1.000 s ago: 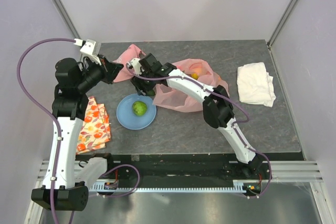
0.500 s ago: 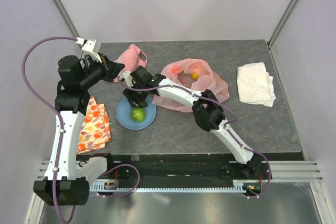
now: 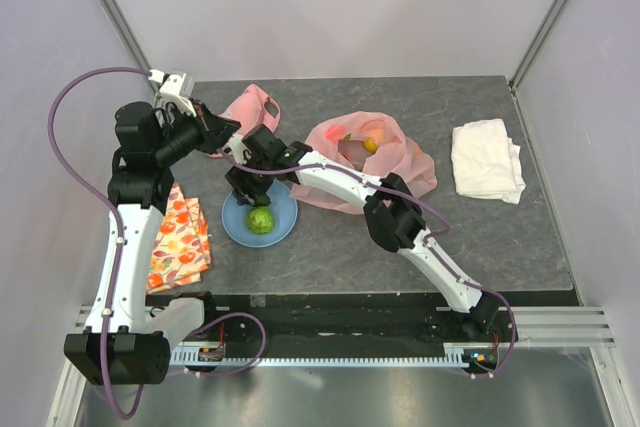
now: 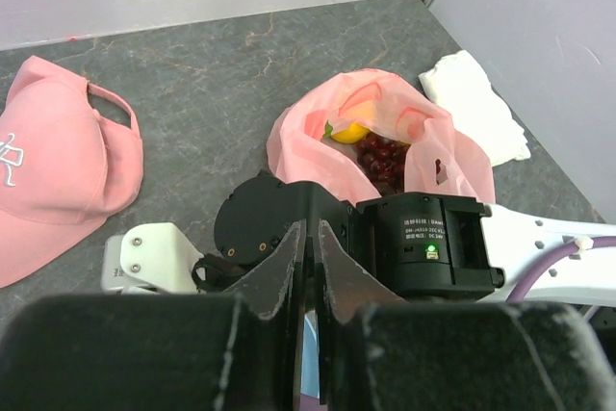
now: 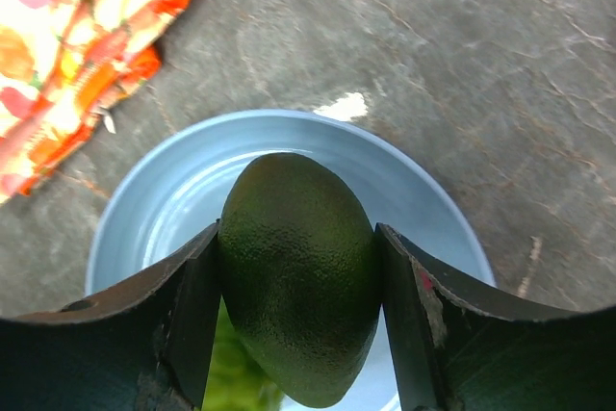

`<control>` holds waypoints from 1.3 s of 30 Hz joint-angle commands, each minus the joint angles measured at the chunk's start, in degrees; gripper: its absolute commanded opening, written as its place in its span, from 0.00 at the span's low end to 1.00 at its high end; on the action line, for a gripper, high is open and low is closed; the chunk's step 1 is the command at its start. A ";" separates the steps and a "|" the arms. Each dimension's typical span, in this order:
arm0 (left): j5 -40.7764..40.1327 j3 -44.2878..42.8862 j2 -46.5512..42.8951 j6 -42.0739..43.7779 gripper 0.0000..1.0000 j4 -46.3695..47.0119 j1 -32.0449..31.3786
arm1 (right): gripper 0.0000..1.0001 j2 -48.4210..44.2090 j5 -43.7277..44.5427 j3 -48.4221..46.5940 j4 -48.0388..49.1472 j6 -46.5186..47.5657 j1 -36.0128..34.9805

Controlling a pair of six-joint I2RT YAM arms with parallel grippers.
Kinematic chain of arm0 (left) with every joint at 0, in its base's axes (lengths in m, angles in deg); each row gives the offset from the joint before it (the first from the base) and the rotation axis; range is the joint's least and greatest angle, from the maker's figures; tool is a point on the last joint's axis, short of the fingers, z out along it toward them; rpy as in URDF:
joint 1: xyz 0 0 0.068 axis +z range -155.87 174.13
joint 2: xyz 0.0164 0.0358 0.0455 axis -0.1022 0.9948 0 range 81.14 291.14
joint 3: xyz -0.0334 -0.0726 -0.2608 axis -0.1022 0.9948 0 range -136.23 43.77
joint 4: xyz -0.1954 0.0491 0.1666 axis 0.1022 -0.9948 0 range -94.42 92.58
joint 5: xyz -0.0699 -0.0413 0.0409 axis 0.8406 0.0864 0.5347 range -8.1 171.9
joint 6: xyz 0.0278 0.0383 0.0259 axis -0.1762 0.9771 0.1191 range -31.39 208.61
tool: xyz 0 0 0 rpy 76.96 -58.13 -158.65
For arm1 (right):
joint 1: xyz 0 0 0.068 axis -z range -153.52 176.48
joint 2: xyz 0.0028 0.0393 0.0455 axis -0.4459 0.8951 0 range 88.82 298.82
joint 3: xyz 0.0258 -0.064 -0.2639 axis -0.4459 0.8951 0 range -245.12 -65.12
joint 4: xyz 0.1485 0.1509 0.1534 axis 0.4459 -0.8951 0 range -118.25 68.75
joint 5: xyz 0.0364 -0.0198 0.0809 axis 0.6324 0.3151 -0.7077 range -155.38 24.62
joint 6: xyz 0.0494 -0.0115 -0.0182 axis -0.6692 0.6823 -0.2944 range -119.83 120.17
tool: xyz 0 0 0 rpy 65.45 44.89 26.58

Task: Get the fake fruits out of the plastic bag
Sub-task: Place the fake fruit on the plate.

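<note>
Carrying one fruit over to the drop-off is the step in hand: the right gripper hangs directly above the blue plate with its two fingers clamped on the sides of a dark green avocado, which is clear of the plate's surface. A green round fruit already lies on the plate, partly under the avocado as the right wrist view shows it. The plastic bag lies to the right of the plate and a little beyond it, mouth open, with a yellow lemon and a red grape bunch showing inside; whether more fruit sits under them cannot be told. The left gripper is held above the table beyond the plate's far-left side, its fingers pressed together with nothing visible between them. A pink cap rests beyond the plate and a patterned cloth lies just to its left. Judging from this, the next move calls for lowering the avocado onto bare plate beside the round fruit, not on top of it, then spreading the fingers and returning to the bag for the lemon or grapes.
</note>
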 commanded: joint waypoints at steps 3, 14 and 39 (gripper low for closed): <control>1.72 -1.39 -0.70 -1.79 0.12 2.36 0.13 | 0.68 -0.05 -3.36 -1.77 4.19 -6.16 -2.27; 1.72 -0.78 -1.23 -1.25 0.13 1.48 0.30 | 0.73 1.27 -3.88 0.34 4.54 -11.16 -3.33; -4.24 -7.28 2.81 -6.61 0.59 2.53 0.13 | 0.89 -26.29 -18.12 8.22 4.46 -8.10 7.21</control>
